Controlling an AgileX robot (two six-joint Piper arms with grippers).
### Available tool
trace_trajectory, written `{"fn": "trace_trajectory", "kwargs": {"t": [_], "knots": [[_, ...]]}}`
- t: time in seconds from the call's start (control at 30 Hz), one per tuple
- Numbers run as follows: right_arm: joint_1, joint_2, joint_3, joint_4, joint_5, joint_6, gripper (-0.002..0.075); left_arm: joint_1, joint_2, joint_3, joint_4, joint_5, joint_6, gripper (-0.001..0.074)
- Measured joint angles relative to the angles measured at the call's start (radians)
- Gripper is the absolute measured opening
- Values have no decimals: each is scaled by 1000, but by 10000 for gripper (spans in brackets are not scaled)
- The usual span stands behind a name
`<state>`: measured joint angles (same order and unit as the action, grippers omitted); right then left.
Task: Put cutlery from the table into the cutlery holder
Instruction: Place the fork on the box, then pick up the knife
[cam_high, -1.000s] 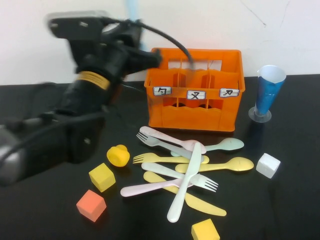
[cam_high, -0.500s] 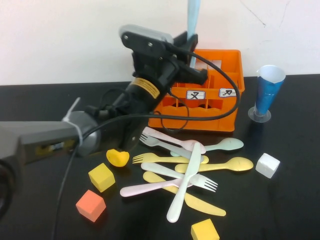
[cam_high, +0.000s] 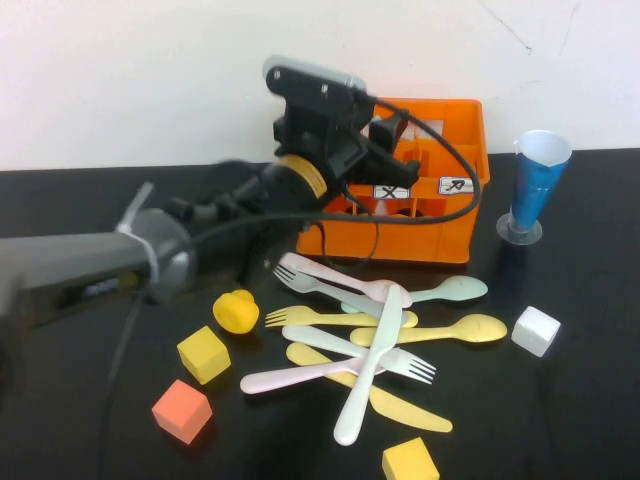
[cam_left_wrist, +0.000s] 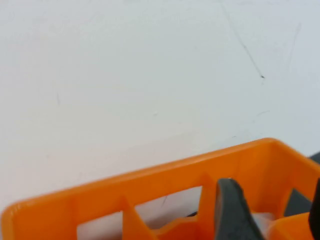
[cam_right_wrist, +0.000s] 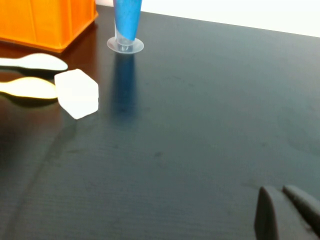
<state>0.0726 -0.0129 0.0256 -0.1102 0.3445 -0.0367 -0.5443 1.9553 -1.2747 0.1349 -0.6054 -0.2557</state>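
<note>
The orange cutlery holder stands at the back of the table. My left gripper is over its middle compartments. In the left wrist view the holder's rim is right below the gripper, whose fingers stand apart with only a pale patch low between them. A heap of pastel cutlery lies in front of the holder: a pink fork, a mint spoon, a yellow spoon, a whitish knife and a yellow knife. My right gripper is shut and empty, low over bare table.
A blue cone cup stands right of the holder, with a white cube in front of it. A yellow duck, a yellow cube and an orange cube lie left of the heap. Another yellow cube sits at the front edge.
My left arm swung right to the holder, carrying a light blue piece upright. Now the gripper is lower over the holder and the piece no longer shows above it.
</note>
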Motion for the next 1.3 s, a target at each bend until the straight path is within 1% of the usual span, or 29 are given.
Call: {"fn": "trace_trajectory", "kwargs": {"t": [0.07,0.17,0.23,0.3,0.37,0.47,0.57,0.63,0.67,0.73,0.77,0.83,0.93,1.07,1.3], "knots": [[0,0,0,0,0,0,-3,0,-55,0,42,79,0,314],[0,0,0,0,0,0,-3,-10,-180,0,121,267,-9,303],[0,0,-2,0,0,0,-3,-27,-258,-1,133,398,-71,265],[0,0,-2,0,0,0,-3,-48,-326,-4,125,563,-147,209],[0,0,-2,0,0,0,-3,-67,-359,-9,100,728,-159,153],[0,0,-2,0,0,0,-3,-83,-364,-9,18,982,-65,80],[0,0,-2,0,0,0,-3,-101,-341,-9,-106,1175,105,57],[-1,0,-2,0,0,0,-3,-115,-319,-9,-184,1236,239,68],[-1,0,-2,0,0,0,-3,-123,-309,-9,-211,1249,290,86],[-1,0,-2,0,0,0,-3,-138,-278,-9,-266,1262,380,150],[-1,0,-2,0,0,0,-3,-143,-265,-9,-281,1264,395,175],[-1,0,-2,0,0,0,-3,-152,-227,-17,-305,1268,406,271],[-1,0,-2,0,0,0,-3,-154,-158,-53,-320,1301,369,348],[-1,0,-2,0,0,0,-3,-159,-74,-122,-320,1358,353,376],[-1,0,-2,0,1,0,-3,-182,26,-201,-297,1416,350,381]]}}
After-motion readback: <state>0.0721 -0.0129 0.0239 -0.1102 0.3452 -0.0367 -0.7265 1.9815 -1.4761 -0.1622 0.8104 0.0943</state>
